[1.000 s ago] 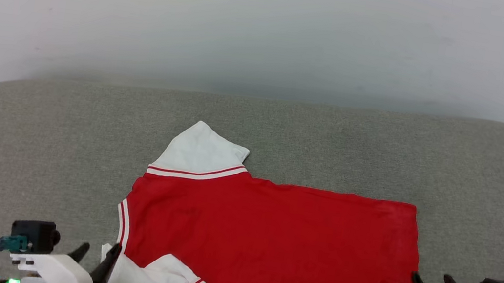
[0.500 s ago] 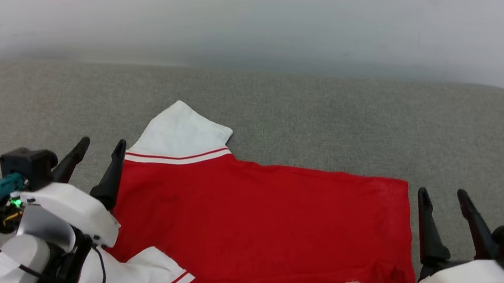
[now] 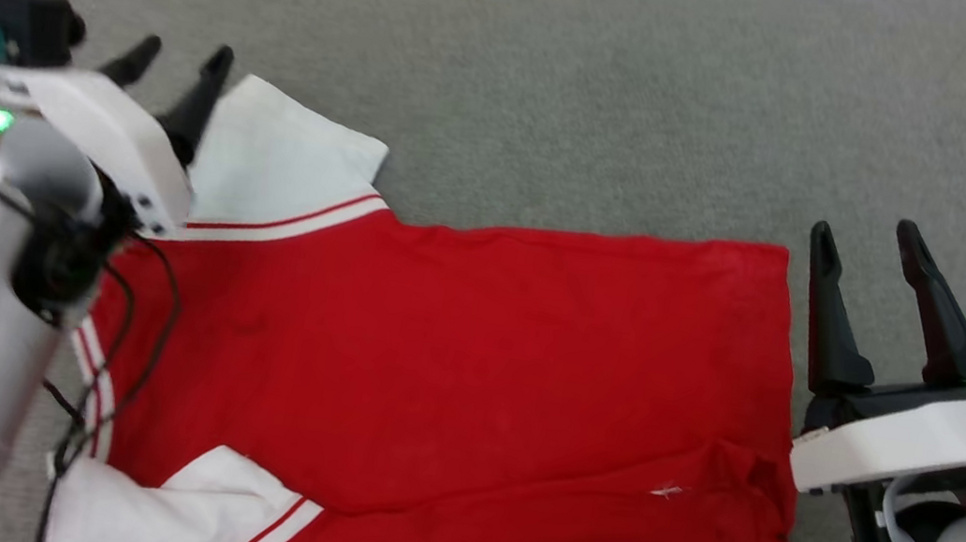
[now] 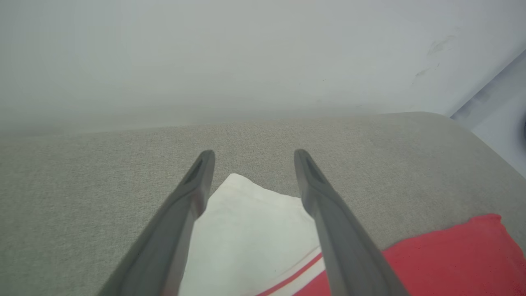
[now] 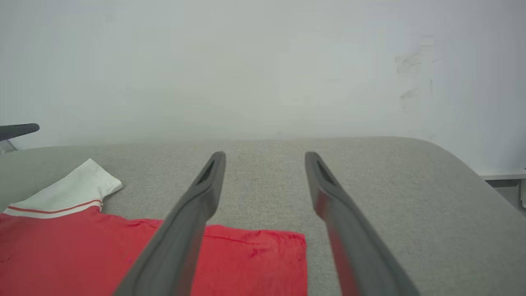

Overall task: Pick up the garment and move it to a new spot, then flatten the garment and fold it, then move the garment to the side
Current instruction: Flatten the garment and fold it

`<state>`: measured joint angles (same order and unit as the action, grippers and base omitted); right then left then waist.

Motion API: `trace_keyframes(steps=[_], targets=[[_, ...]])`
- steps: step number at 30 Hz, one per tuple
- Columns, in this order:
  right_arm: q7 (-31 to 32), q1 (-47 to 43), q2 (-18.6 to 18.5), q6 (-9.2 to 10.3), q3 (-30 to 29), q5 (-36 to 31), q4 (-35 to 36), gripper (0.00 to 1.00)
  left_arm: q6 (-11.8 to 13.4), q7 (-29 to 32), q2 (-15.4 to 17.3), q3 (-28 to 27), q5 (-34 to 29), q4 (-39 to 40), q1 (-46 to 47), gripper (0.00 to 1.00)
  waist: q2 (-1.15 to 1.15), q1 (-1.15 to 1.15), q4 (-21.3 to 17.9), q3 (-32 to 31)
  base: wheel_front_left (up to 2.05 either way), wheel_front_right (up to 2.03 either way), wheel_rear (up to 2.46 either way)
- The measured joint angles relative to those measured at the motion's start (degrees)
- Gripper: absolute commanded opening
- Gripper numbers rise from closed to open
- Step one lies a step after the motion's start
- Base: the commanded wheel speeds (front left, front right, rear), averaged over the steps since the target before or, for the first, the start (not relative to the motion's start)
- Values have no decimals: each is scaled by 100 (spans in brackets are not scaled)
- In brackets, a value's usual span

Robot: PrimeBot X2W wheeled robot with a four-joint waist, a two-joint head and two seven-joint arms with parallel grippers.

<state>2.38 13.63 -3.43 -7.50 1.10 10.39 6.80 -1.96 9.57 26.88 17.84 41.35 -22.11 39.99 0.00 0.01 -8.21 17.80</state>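
The red garment [image 3: 453, 352] lies spread on the grey cushion [image 3: 621, 92]. Both claws are wide and hold nothing. The left claw [image 3: 183, 51] may pinch only the white sleeve [image 3: 283, 148] at its 4 o'clock and bunch it. The right claw [image 3: 865, 228] could miss and grab cushion: the hem [image 3: 779, 350] is just beside it, at its 9 o'clock.
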Motion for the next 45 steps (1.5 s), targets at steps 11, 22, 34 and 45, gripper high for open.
trace_keyframes(steps=[11,22,34,45], targets=[[-364,205,42,0,315,285,-415,100,-78,2704,571,268,394,-1374,1227,100,0,0,-690,582,0,0,0],[-616,237,44,0,349,624,-782,100,367,4528,850,480,547,-1688,1744,18,0,-1,-1042,968,0,0,0],[12,513,42,0,122,1029,-1600,100,409,3608,650,408,525,-1623,1443,0,0,-1,-933,756,0,0,0],[2361,1408,-808,0,136,1669,-2510,100,-7,2748,187,630,370,-845,1421,0,0,-1,-167,439,0,0,0]])
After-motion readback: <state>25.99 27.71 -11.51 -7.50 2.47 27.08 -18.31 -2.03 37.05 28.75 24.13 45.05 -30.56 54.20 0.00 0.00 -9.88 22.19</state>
